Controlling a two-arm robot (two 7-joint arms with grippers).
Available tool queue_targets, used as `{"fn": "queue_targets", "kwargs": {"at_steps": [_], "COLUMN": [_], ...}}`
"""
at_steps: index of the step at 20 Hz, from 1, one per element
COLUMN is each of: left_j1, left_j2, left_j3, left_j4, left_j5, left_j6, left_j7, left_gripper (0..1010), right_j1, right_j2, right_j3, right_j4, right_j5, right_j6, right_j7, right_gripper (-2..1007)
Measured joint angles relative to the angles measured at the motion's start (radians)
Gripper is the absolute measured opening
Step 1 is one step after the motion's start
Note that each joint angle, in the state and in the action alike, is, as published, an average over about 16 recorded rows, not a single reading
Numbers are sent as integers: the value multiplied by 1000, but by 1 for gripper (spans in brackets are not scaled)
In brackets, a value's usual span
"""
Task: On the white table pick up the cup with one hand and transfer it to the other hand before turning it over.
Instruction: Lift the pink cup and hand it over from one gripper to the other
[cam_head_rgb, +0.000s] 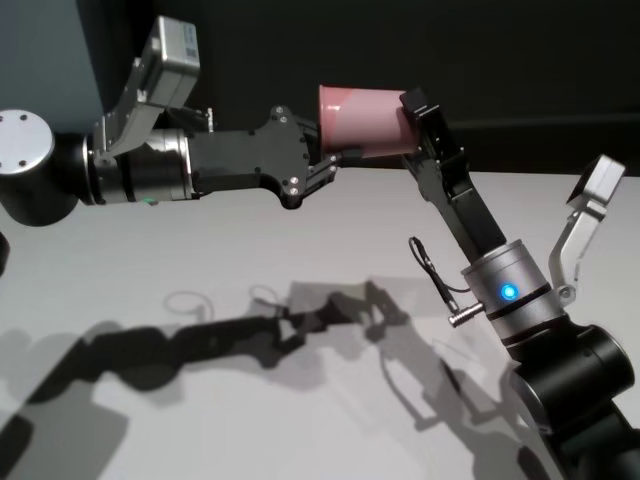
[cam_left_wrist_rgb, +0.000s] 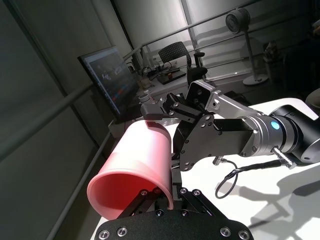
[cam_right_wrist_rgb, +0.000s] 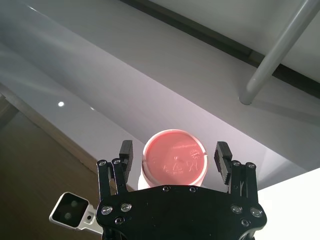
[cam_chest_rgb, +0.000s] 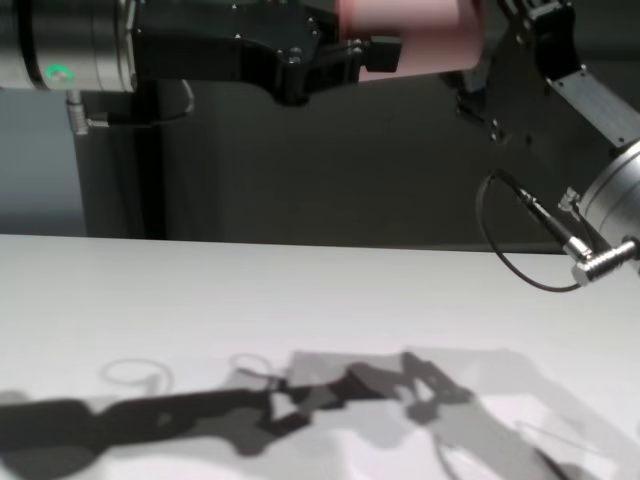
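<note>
The cup (cam_head_rgb: 362, 121) is held high above the white table (cam_head_rgb: 250, 250), lying roughly on its side between the two grippers. The left gripper (cam_head_rgb: 325, 165) has its fingers closed on the cup's rim: in the left wrist view one finger (cam_left_wrist_rgb: 150, 196) sits inside the open mouth and the wall is pinched against the outer finger. The right gripper (cam_head_rgb: 412, 120) is at the cup's base end. In the right wrist view its fingers (cam_right_wrist_rgb: 223, 156) stand spread wide on either side of the base (cam_right_wrist_rgb: 174, 161), with a visible gap on each side; contact appears absent, though the head view does not settle this. Shadows of both arms fall on the table below.
</note>
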Motion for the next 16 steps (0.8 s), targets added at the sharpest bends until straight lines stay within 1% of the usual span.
{"fn": "queue_targets", "kwargs": {"at_steps": [16], "left_j1": [0], "left_j2": [0], "left_j3": [0], "left_j4": [0], "left_j5": [0], "left_j6": [0], "left_j7": [0], "left_gripper": [50], "right_j1": [22], "right_j2": [18], "right_j3": [-42], "right_j4": [16], "right_j5": [21], "right_j6": [-18], "right_j7": [0], "right_gripper": [1002]}}
